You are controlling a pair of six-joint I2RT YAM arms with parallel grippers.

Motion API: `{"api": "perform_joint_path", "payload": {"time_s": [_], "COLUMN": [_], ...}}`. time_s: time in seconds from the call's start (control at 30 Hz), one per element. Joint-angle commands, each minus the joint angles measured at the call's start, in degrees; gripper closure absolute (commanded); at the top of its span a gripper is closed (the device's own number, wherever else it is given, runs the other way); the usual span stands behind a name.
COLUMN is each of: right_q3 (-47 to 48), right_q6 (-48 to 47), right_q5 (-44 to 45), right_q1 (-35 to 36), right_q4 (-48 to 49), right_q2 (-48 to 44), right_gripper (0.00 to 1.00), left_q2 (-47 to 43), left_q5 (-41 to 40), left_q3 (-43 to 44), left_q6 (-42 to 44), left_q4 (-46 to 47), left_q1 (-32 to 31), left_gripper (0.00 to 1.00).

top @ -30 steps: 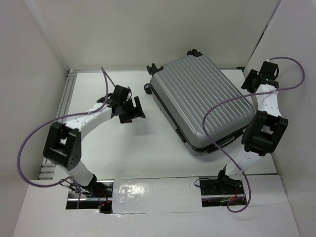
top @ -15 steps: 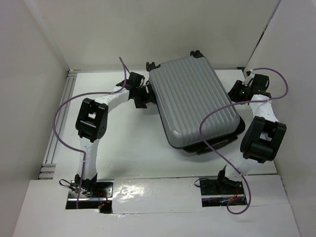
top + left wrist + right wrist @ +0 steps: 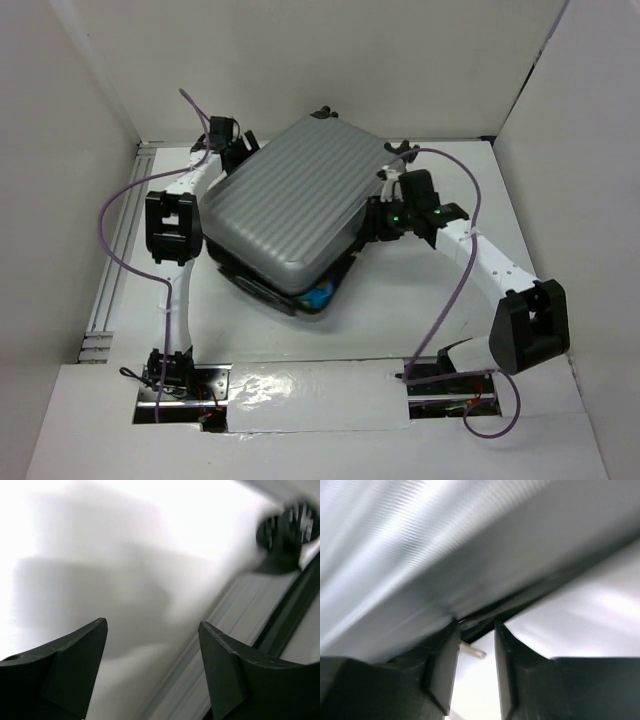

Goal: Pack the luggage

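Observation:
The luggage (image 3: 290,205), a ribbed silver-grey suitcase, lies askew across the table's middle, its lid slightly ajar at the near corner, where something blue (image 3: 320,297) shows. My left gripper (image 3: 238,150) is at its far left edge; in the left wrist view it (image 3: 152,624) stands open and empty beside the shell's edge and a black wheel (image 3: 289,530). My right gripper (image 3: 372,225) is against the right edge. In the right wrist view its narrowly parted fingers (image 3: 475,625) straddle the black trim (image 3: 530,592), with a small metal zipper pull (image 3: 472,651) between them.
White enclosure walls stand close on the left, back and right. A metal rail (image 3: 110,270) runs along the table's left side. Purple cables loop off both arms above the table (image 3: 300,340). Two wheels (image 3: 322,110) point at the back wall.
The luggage has swung round and slid left from the right side to the middle. Both arms followed it, left to its far left edge, right to its right edge, the right jaws narrowing.

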Motion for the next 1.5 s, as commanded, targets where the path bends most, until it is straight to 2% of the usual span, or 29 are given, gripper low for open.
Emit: {"api": "perform_joint_path", "payload": {"time_s": [0.0, 0.03, 0.13, 0.23, 0.3, 0.33, 0.37, 0.47, 0.5, 0.57, 0.6, 0.63, 0.83, 0.87, 0.93, 0.97, 1.0, 1.07, 1.13, 1.23, 1.3, 1.47], "right_q3": [5.0, 5.6, 5.6, 5.6, 5.0, 4.4, 4.4, 4.4, 4.4, 6.1, 6.8, 7.6, 18.7, 21.6, 25.7, 28.3, 34.0, 39.0, 46.0, 58.9, 69.5, 76.1], "right_q6": [4.7, 5.5, 7.6, 10.5, 10.6, 10.6, 9.4, 6.4, 6.4, 4.8, 4.1, 4.0, 4.0, 4.6, 6.1, 7.2, 7.2, 7.7, 9.2, 10.0, 12.1, 14.5], "right_q5": [-7.3, -0.2, 12.9, 22.5, 23.9, 23.3, 22.3, 19.5, 19.5, 18.6, 17.8, 17.8, 12.0, 9.0, 6.1, 4.9, 3.8, 3.8, 3.8, 2.8, 2.8, -0.1], "right_q1": [5.6, 5.6, 2.7, -0.6, -2.1, -3.4, -3.9, -4.7, -4.7, -5.2, -5.9, -6.8, -11.8, -12.3, -13.0, -13.0, -13.0, -11.4, -10.3, -8.5, -7.3, -6.7], "right_q4": [0.1, -0.9, -2.4, -3.1, -2.4, -0.5, 0.5, 3.9, 3.9, 6.2, 8.0, 8.5, 10.6, 11.3, 11.9, 11.4, 10.7, 9.5, 9.5, 6.4, 1.5, 1.5], "right_q2": [-5.0, -5.7, -8.7, -11.3, -13.2, -13.8, -13.8, -14.4, -13.3, -12.0, -10.3, -9.2, 3.6, 5.5, 12.0, 14.6, 17.1, 23.9, 30.9, 39.3, 50.1, 58.0], "right_gripper": [0.52, 0.5, 0.42, 0.34, 0.26, 0.23, 0.15, 0.06, 0.0, 0.0, 0.0, 0.0, 0.0, 0.0, 0.0, 0.0, 0.0, 0.0, 0.0, 0.0, 0.0, 0.0], "left_q2": [0.9, 0.9, -1.3, -4.5, -6.0, -6.7, -8.4, -12.2, -15.6, -19.6, -24.3, -27.1, -46.4, -52.5, -59.1, -62.2, -68.0, -73.5, -79.8, -82.7, -84.0, -86.5], "left_q5": [8.3, 8.3, 8.3, 7.6, 7.6, 6.3, 6.2, 5.7, 5.7, 4.6, 3.7, 2.7, -9.7, -12.9, -14.0, -14.7, -14.7, -14.7, -13.7, -14.2, -14.9, -16.6], "left_q3": [6.5, 8.4, 7.9, 6.5, 6.5, 6.5, 6.5, 7.1, 7.1, 4.6, 3.5, 0.0, -17.3, -24.6, -33.0, -40.6, -44.1, -54.0, -59.6, -65.2, -68.3, -71.6], "left_q6": [4.3, 4.9, 5.0, 5.6, 6.1, 7.0, 7.0, 7.0, 7.0, 6.4, 6.4, 6.4, 0.2, -3.1, -5.7, -6.6, -8.7, -13.5, -14.4, -17.4, -19.2, -21.9], "left_q4": [-4.1, -5.0, -5.6, -5.6, -6.9, -8.2, -9.0, -9.8, -9.8, -10.4, -10.9, -10.9, -17.5, -18.3, -18.3, -18.3, -18.3, -18.3, -16.7, -20.0, -23.1, -26.8], "left_q1": [-2.1, -1.3, 2.5, 5.4, 6.2, 6.2, 6.8, 7.4, 7.9, 7.9, 7.9, 7.9, 9.3, 9.3, 9.9, 9.9, 9.9, 10.5, 10.5, 10.5, 11.0, 12.1], "left_gripper": [0.13, 0.13, 0.11, 0.11, 0.11, 0.11, 0.11, 0.08, 0.08, 0.08, 0.07, 0.0, 0.0, 0.0, 0.0, 0.0, 0.0, 0.0, 0.0, 0.0, 0.0, 0.05]}}
